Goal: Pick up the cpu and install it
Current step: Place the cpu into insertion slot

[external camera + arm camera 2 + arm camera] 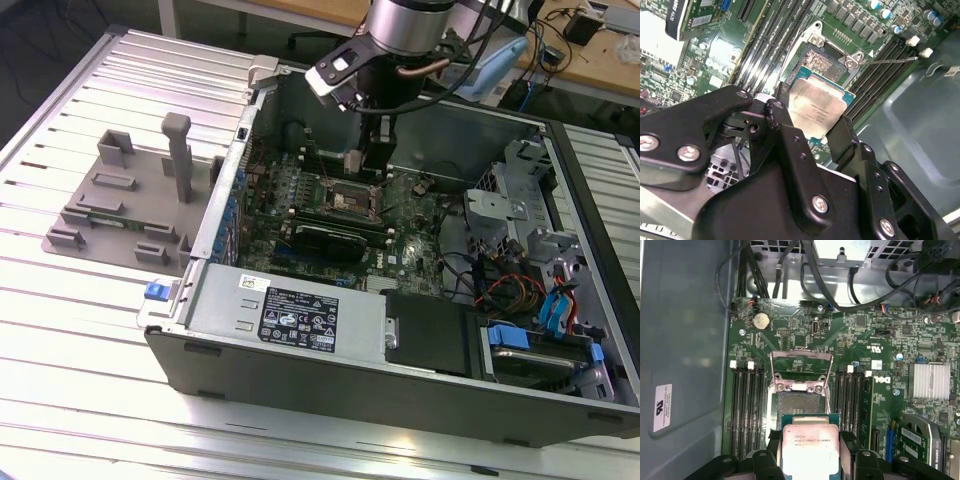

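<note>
One cpu (810,457) is clamped between the two fingers (771,445) of the gripper (810,441), just above the one open socket (800,402) near the middle of the motherboard (880,407). Its metal top has faint print. One white label (661,407) sits on the case wall (685,330).

Cpu (810,452) in gripper (810,444), over socket (801,402), inside case (215,300).

Bright, even room light, some glare.
I saw the desk (60,300) shine pale in the exterior view while the case (470,135) lay dimmer inside; in the first wrist view the heatsink (929,380) burned out white and the cpu (810,452) lid glared softly.
</note>
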### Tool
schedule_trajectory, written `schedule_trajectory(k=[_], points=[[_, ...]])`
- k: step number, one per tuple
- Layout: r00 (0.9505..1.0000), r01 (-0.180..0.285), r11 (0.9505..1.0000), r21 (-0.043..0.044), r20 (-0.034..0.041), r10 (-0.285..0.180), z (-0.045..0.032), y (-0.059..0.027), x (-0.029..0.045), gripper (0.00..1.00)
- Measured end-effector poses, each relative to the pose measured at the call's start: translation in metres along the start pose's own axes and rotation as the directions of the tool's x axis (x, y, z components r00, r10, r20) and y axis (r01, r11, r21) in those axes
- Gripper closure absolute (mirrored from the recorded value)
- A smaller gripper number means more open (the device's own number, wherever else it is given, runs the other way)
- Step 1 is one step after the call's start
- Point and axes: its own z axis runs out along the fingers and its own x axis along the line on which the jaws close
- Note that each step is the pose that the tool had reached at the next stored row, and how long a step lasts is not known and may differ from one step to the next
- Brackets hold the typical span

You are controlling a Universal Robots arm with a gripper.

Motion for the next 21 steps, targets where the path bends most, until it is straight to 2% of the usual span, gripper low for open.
schedule_trajectory(k=[6, 16, 21], points=[[1.0000, 0.002, 1.0000, 0.0000, -0.0002, -0.002, 0.0097, -0.0011, 0.0027, 0.45], [1.0000, 0.002, 1.0000, 0.0001, 0.0000, -0.002, 0.0169, -0.0012, 0.0070, 0.45], [1.0000, 0.002, 1.0000, -0.0001, -0.0003, -0.002, 0.0219, -0.0011, 0.0145, 0.45]])
